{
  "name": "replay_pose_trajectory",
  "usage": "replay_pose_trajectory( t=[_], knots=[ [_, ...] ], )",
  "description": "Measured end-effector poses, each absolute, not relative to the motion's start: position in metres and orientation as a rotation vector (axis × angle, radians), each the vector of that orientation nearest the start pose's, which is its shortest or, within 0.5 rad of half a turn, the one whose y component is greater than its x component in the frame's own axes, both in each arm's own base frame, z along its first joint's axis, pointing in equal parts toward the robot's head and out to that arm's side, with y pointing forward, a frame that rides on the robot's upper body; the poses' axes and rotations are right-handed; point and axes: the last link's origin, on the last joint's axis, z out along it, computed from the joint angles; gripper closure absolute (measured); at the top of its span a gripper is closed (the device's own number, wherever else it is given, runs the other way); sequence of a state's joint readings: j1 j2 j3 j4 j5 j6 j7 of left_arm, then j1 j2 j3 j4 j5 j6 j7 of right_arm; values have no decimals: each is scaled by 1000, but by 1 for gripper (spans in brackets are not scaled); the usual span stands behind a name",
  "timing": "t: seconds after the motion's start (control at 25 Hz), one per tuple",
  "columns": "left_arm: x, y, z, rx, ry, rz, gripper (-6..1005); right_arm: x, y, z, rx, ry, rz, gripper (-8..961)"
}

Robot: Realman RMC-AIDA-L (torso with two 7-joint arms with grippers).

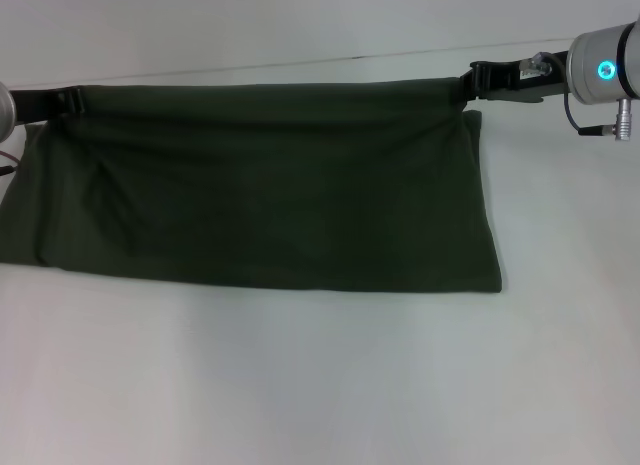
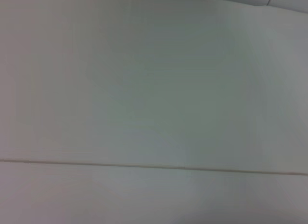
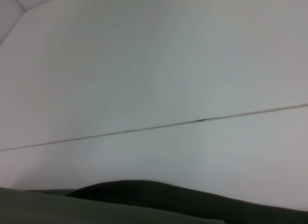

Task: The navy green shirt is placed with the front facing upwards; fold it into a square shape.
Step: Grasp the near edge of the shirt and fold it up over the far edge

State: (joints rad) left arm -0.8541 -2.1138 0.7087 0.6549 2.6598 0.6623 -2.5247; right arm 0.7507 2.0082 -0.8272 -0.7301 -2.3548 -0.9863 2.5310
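The navy green shirt (image 1: 270, 185) hangs as a wide dark olive sheet, its top edge stretched taut between my two grippers and its lower edge resting on the white table (image 1: 320, 385). My left gripper (image 1: 68, 101) is shut on the shirt's upper left corner. At the upper right corner my right gripper (image 1: 472, 83) is shut on the cloth. No print or collar shows. In the right wrist view a strip of the shirt (image 3: 144, 204) lies along one edge. The left wrist view shows only white surface.
A thin seam line (image 1: 300, 63) runs across the white table behind the shirt. The same seam (image 3: 159, 126) shows in the right wrist view and a similar line (image 2: 154, 167) in the left wrist view.
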Motion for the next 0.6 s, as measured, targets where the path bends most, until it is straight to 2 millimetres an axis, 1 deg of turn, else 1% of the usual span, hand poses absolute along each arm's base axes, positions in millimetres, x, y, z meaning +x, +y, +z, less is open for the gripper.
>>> replay_pose_trajectory(
  t=[0.2,0.36,0.56,0.6],
  knots=[
    [-252,468,13,-1882,-1313,-198,898,253,444,41,-2013,1502,341,804],
    [-258,467,19,-1868,-1359,-193,897,259,444,48,-1992,1512,340,792],
    [-253,466,21,-1874,-1329,-206,702,263,443,52,-1981,1513,330,778],
    [-252,466,21,-1876,-1327,-206,667,264,443,53,-1981,1514,328,729]
  ],
)
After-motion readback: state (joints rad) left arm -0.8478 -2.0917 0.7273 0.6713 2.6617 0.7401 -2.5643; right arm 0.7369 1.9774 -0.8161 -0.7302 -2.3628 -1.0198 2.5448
